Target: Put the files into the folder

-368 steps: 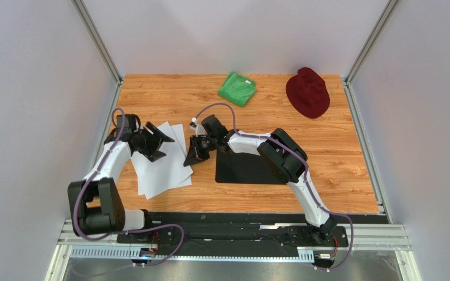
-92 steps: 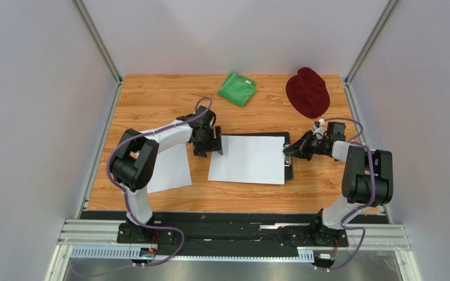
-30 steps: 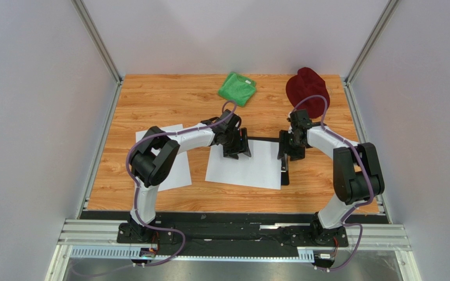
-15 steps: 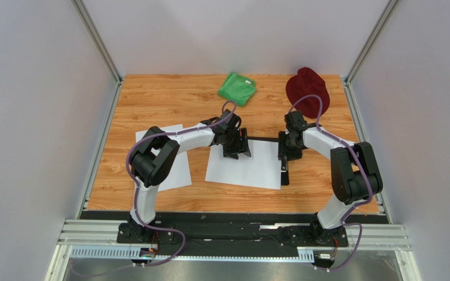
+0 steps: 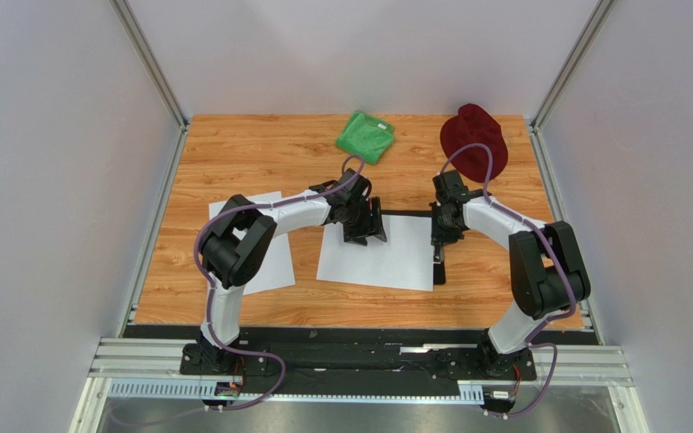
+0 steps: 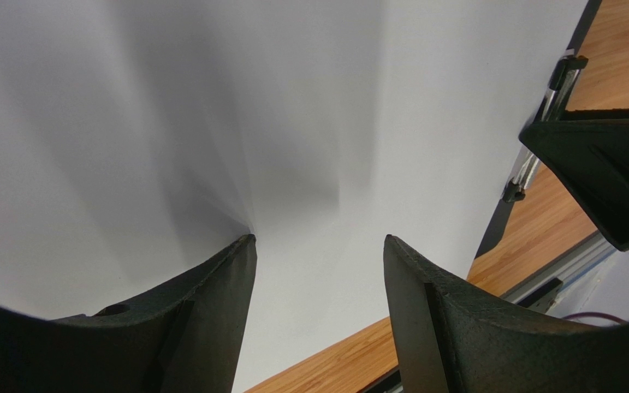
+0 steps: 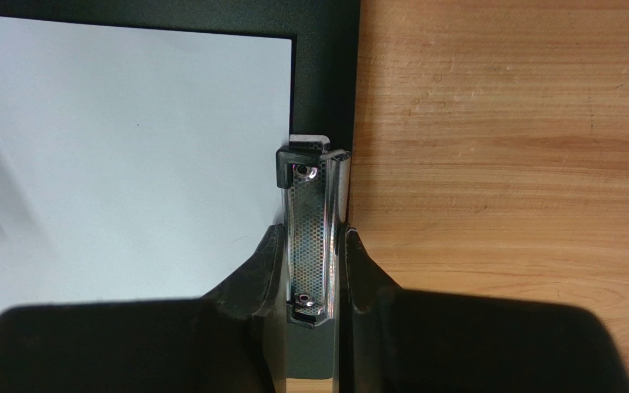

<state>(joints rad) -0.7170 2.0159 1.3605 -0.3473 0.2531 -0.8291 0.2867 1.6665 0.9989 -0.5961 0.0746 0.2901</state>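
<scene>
A white sheet [image 5: 377,257] lies on the black folder board [image 5: 411,215], covering most of it. My left gripper [image 5: 364,230] is open, its fingertips down on the sheet's far left part; in the left wrist view the sheet [image 6: 293,123] fills the frame around the gripper [image 6: 318,239]. My right gripper [image 5: 440,236] is shut on the folder's silver clip [image 5: 438,251]. In the right wrist view the gripper [image 7: 308,237] squeezes the clip [image 7: 309,205] from both sides, and the sheet's edge [image 7: 129,164] lies beside the clip on the board [image 7: 326,65]. More white sheets [image 5: 269,262] lie left.
A green cloth [image 5: 365,136] and a dark red hat [image 5: 474,142] lie at the table's far side. The metal frame rails run along both table sides. The right gripper [image 6: 613,172] shows in the left wrist view past the board's edge.
My right wrist has moved far to the right, to the clip. The left arm and the sheet have moved to the right too.
</scene>
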